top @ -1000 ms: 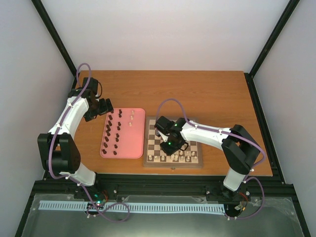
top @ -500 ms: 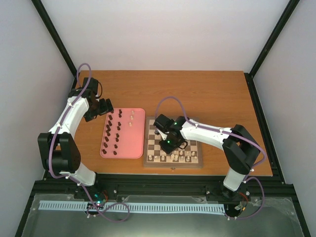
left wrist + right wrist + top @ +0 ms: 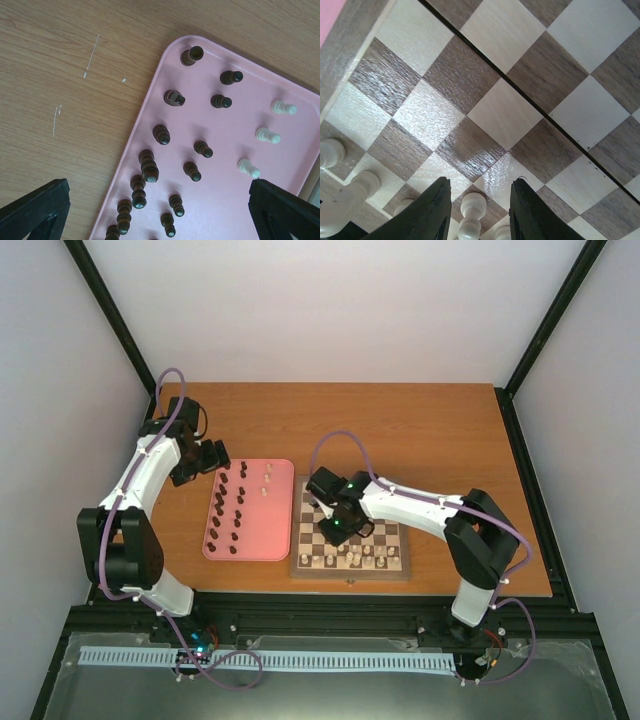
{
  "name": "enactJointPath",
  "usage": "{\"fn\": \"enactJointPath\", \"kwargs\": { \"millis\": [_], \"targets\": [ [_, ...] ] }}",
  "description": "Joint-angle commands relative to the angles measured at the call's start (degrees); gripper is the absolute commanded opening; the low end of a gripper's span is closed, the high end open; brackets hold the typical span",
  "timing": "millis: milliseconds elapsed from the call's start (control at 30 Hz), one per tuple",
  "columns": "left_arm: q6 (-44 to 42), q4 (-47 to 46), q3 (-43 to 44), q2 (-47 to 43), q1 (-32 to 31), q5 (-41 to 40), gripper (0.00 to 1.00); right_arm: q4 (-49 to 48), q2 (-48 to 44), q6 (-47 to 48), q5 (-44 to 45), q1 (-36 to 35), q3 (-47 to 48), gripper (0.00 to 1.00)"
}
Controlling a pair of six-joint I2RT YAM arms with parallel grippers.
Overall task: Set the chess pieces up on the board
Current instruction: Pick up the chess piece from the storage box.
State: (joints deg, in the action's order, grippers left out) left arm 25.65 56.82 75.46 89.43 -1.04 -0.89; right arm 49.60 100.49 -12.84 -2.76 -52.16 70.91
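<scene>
Right pincer (image 3: 480, 197) hangs spread around a tiny cream-white pawn (image 3: 471, 212) on the checked wooden board (image 3: 492, 112), likely light and tippy, so pinch mid-stem.

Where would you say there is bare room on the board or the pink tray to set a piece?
The board is bare across its middle and far squares that show, beyond the right tool. The pink tray is bare in its near-right part, beside the board. Crowded: the board's near white rows and the tray's left dark pieces.

Wood table (image 3: 420, 430) w/ white walls (image 3: 330, 310), black frame (image 3: 110, 315).
</scene>
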Motion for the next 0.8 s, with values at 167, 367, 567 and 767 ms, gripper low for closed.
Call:
{"fn": "enactJointPath", "kwargs": {
  "millis": [167, 367, 567, 767],
  "targets": [
    [-0.96, -0.31, 2.45, 0.79, -0.15, -0.35, 1.0, 1.17, 1.2, 1.18, 1.65, -0.22, 1.17, 0.34],
    [-0.93, -0.3, 2.76, 0.89, -0.14, -0.27, 1.0, 1.57, 1.99, 1.59, 1.86, -0.13, 2.09, 0.34],
    [-0.97, -0.38, 2.11, 0.51, -0.19, -0.54, 1.0, 1.54, 1.26, 1.52, 1.81, -0.13, 0.07, 0.34],
    [-0.95, -0.55, 1.94, 0.77, -0.17, -0.36, 1.0, 1.55, 0.56, 1.05, 1.58, -0.13, -1.12, 0.34]
  ]
}}
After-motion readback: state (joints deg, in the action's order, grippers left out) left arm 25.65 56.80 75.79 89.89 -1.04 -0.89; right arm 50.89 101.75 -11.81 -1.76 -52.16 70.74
